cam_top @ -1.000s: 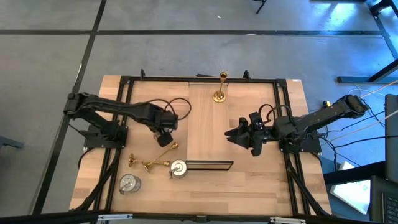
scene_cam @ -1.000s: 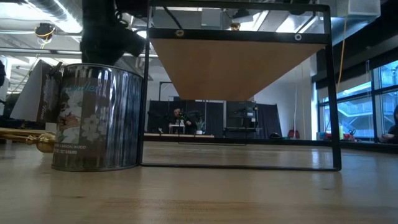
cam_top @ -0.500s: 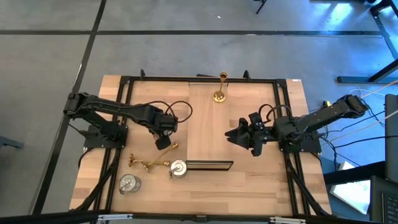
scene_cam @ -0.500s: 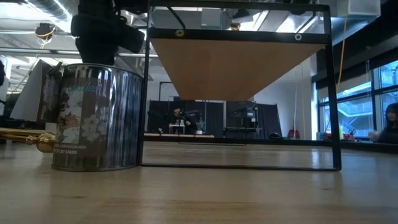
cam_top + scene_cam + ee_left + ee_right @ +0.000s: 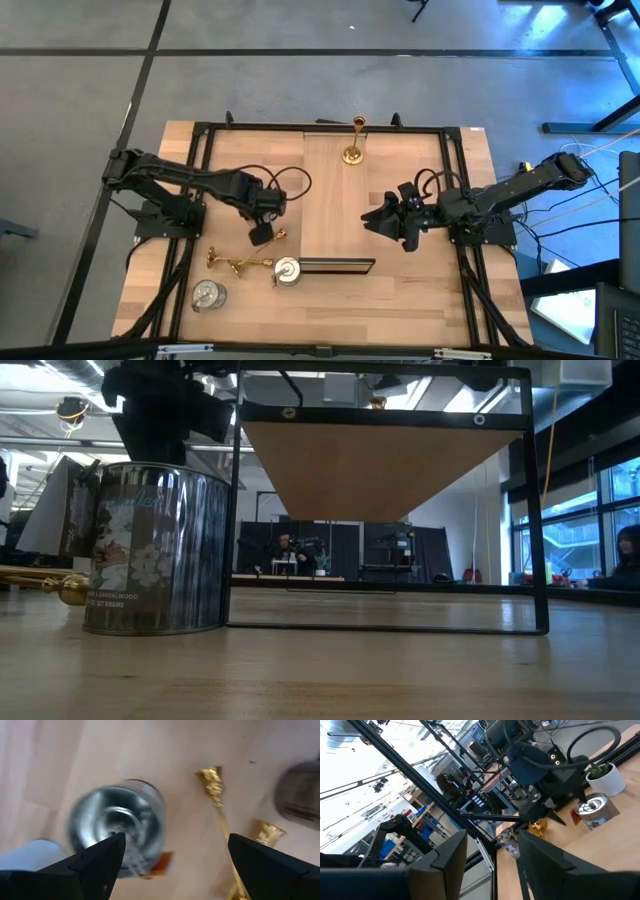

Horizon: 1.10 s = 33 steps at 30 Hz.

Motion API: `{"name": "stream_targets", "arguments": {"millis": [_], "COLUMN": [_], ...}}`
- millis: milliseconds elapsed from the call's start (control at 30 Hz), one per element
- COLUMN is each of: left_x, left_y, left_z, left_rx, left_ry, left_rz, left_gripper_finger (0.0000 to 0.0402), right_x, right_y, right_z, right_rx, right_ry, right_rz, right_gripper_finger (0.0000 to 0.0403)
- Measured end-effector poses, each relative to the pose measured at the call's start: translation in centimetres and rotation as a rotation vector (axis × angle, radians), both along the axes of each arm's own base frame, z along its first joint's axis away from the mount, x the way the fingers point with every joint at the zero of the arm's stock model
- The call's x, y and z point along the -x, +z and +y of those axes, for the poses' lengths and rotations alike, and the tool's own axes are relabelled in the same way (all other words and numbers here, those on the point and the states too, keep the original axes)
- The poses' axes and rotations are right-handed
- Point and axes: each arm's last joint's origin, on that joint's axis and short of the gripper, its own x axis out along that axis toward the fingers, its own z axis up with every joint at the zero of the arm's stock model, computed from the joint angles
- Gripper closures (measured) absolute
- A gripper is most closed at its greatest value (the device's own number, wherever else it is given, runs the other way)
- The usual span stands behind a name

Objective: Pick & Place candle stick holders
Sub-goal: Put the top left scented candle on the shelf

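Table [image 5: 450, 290], wooden, framed in black rails; contents listed left to right in the high view.

Silvery round cup [image 5: 208, 294]: near the front left corner, standing free, untouched.

Gold sticks [image 5: 245, 262]: lying on their sides just behind and right of that cup, seemingly two crossed; the count cannot be told for sure. In the left wrist view a gold stick [image 5: 220, 815] runs lengthwise with its cup top near a second gold piece [image 5: 267, 832].

Left gripper [image 5: 260, 232]: over the table just above the lying sticks, nearer the front edge than a second ago, when it hung farther back. Fingers spread wide, holding nothing. Its wrist view looks down between the fingers [image 5: 95, 860] at a silvery round cup [image 5: 117, 832] with a paper label. Judgement: the arm is hovering to pick, most likely this cup or the stick beside it; no grasp made yet.

Labelled silvery cup [image 5: 286, 271]: right of the sticks, touching the end of the dark-edged board [image 5: 335, 266]. The low view shows the same tin [image 5: 150, 550] close up, the dark arm above it.

Upright gold stick [image 5: 354, 140]: at the back centre, standing on its round base, apparently already placed.

Right gripper [image 5: 385, 219]: waiting right of centre, unchanged; fingers parted, empty.

Only four or so holders are visible; the others cannot be located.
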Motion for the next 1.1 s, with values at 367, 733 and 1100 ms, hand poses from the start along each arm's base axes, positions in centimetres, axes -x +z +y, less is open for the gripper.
{"name": "stream_targets", "arguments": {"millis": [367, 733, 1100], "left_x": [-0.3, -0.1, 0.3], "left_y": [0.0, 0.1, 0.0], "left_z": [-0.5, 0.3, 3.4], "left_rx": [0.008, -0.164, -0.156], "left_ry": [-0.072, -0.095, 0.149], "left_rz": [-0.028, -0.009, 0.026], "left_gripper_finger": [0.0052, 0.0006, 0.0002], "right_x": [0.0, 0.0, 0.0], "right_y": [0.0, 0.0, 0.0], "right_z": [0.0, 0.0, 0.0], "right_rx": [0.002, 0.003, 0.003], "right_ry": [0.000, -0.001, -0.004], "right_rz": [0.004, 0.005, 0.005], "right_gripper_finger": [0.0221, 0.0222, 0.0222]}}
